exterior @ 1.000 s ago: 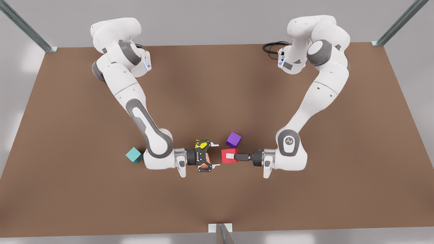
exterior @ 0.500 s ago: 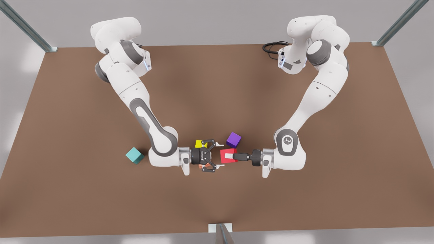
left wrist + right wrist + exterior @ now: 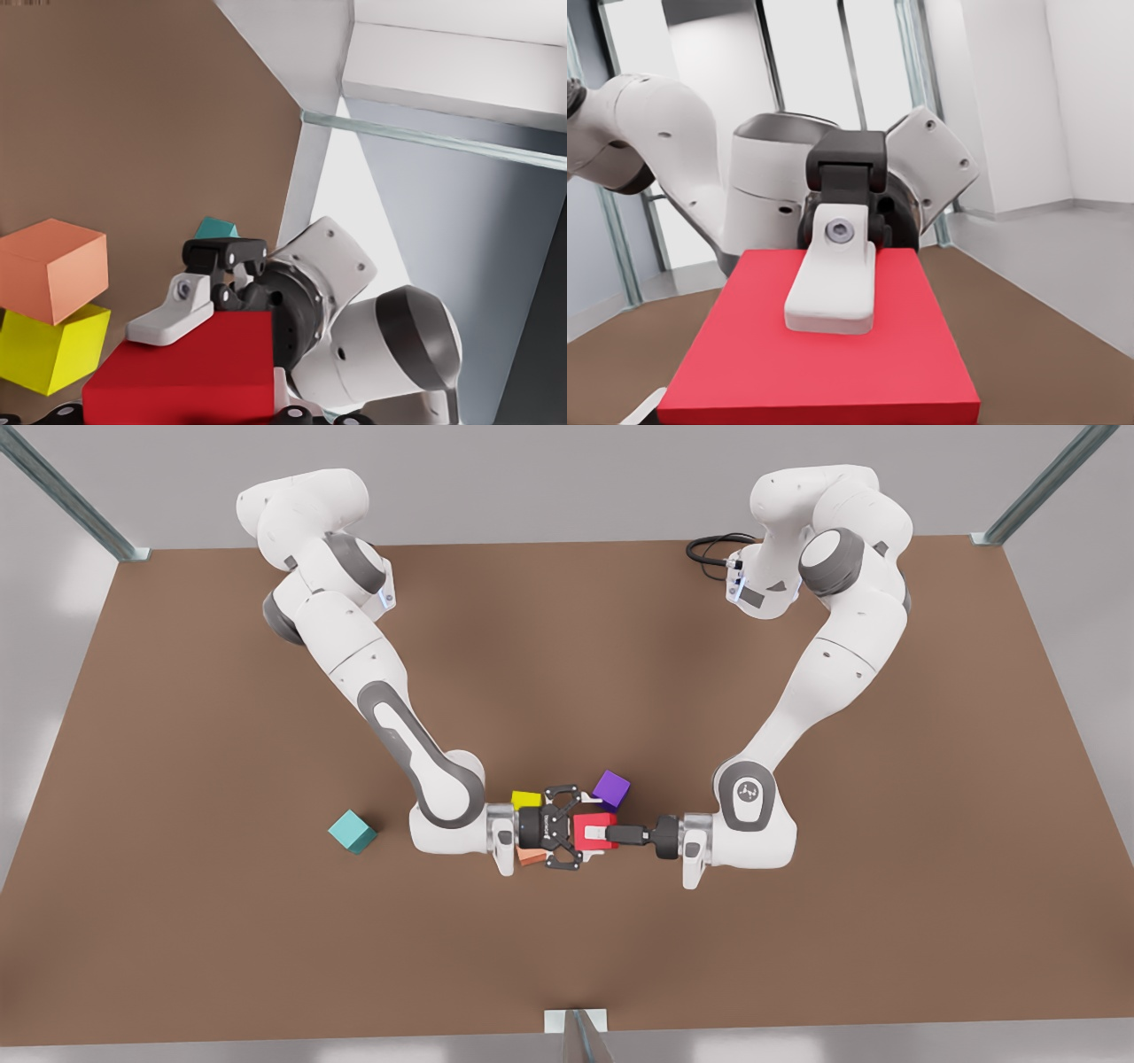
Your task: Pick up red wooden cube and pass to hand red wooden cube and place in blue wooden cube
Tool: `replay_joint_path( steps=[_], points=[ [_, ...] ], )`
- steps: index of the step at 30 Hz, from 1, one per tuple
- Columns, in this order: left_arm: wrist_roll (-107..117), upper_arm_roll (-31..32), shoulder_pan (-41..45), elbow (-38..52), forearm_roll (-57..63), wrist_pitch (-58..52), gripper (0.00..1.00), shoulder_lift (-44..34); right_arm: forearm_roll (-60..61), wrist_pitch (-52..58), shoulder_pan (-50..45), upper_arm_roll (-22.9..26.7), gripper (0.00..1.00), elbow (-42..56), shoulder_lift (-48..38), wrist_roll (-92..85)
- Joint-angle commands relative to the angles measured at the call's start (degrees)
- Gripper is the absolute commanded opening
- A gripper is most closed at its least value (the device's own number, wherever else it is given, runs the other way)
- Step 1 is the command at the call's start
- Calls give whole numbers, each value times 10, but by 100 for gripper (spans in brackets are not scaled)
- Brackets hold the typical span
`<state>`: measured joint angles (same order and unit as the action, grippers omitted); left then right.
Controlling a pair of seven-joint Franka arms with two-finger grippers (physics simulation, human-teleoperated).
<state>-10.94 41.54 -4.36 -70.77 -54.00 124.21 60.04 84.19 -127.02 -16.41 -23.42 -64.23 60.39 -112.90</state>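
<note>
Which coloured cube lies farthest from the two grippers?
The small teal wooden cube, alone toward the front view's left. The yellow cube, salmon-orange cube and purple cube crowd the left gripper and right gripper, meeting at the red wooden cube.

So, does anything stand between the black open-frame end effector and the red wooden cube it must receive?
Nothing visible. The right end effector is open, straddling the red wooden cube, held by the left end effector. The salmon-orange cube and yellow cube lie beside it, not between.

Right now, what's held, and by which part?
The left claw grips the red wooden cube, pad flat on one face; the right claw straddles it, open.
</note>
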Motion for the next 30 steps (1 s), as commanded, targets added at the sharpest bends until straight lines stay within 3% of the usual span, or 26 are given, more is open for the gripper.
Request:
replay_joint_path(
  steps=[1,3,4,7,8,9,13,14,16,17,18,20,22,25,27,29,30],
  points=[
    [-23,0,0,0,-7,1,62,-1,3,-7,0,0,90,1,0,-26],
    [-23,0,0,0,-8,1,62,-1,3,-7,0,0,47,1,-1,-26],
    [-23,0,0,0,-8,1,62,-1,3,-7,0,0,37,1,-1,-26],
    [-23,0,0,0,-8,1,64,-1,3,-7,0,0,37,1,2,-26],
    [-23,0,0,0,-8,1,69,-1,3,-6,0,0,37,1,2,-26],
    [-23,0,0,0,-8,1,100,-1,4,-6,0,0,37,1,2,-26],
    [-16,0,-15,-2,-2,-27,100,-5,3,-6,0,0,37,1,2,-24],
    [-10,-1,-42,-2,6,-87,100,-6,4,-5,1,0,37,1,2,-24],
    [35,2,-94,-1,182,-176,100,-33,1,-2,2,2,37,1,0,-24],
    [76,17,-124,3,185,-214,100,-34,-10,3,10,10,37,0,-5,-20],
    [77,21,-159,4,186,-256,100,-34,-38,12,18,26,37,0,-8,-12],
    [77,28,-211,37,247,-368,100,-34,-221,168,48,144,37,24,-21,79],
    [92,42,-201,77,513,-439,100,-140,-415,271,53,262,37,24,-73,93],
    [191,42,-173,78,714,-502,100,-208,-612,326,54,334,37,19,-152,94],
    [190,38,-185,81,780,-514,100,-229,-644,327,50,377,37,19,-153,159],
    [192,39,-191,80,784,-528,100,-238,-679,334,42,380,37,18,-153,215],
    [114,-133,-107,46,721,-479,100,-325,-707,334,30,379,37,17,-154,218]
  ],
)
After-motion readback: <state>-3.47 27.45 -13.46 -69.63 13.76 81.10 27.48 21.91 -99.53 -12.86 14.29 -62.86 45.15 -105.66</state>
